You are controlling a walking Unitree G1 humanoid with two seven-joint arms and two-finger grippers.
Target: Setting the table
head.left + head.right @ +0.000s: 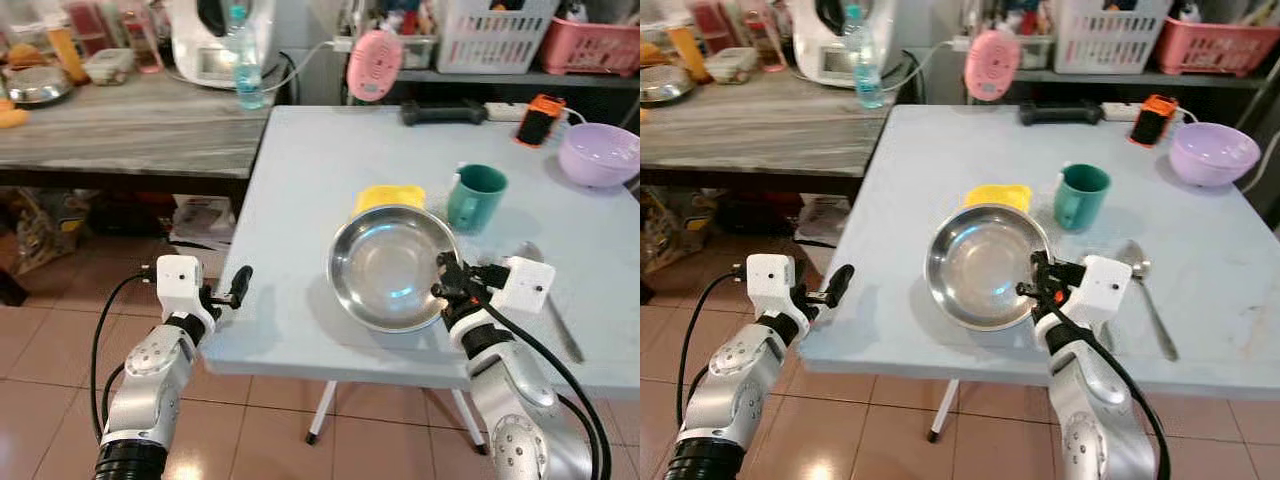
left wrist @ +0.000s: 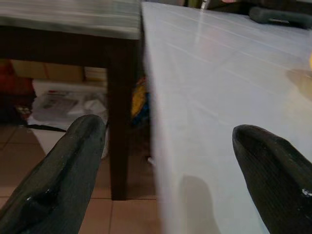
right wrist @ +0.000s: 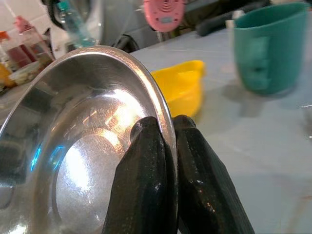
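Our right gripper (image 3: 168,146) pinches the steel plate's (image 1: 385,265) rim to position it; left gripper (image 1: 238,285) waits, fingers spread

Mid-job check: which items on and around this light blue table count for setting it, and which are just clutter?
For the job:
- round steel bowl, rim pinched by the right end effector
- teal plastic mug
- metal spoon
- lilac plastic bowl
- yellow plastic dish

Lying about:
- orange and black phone
- pink round gadget
- clear water bottle
- black handle
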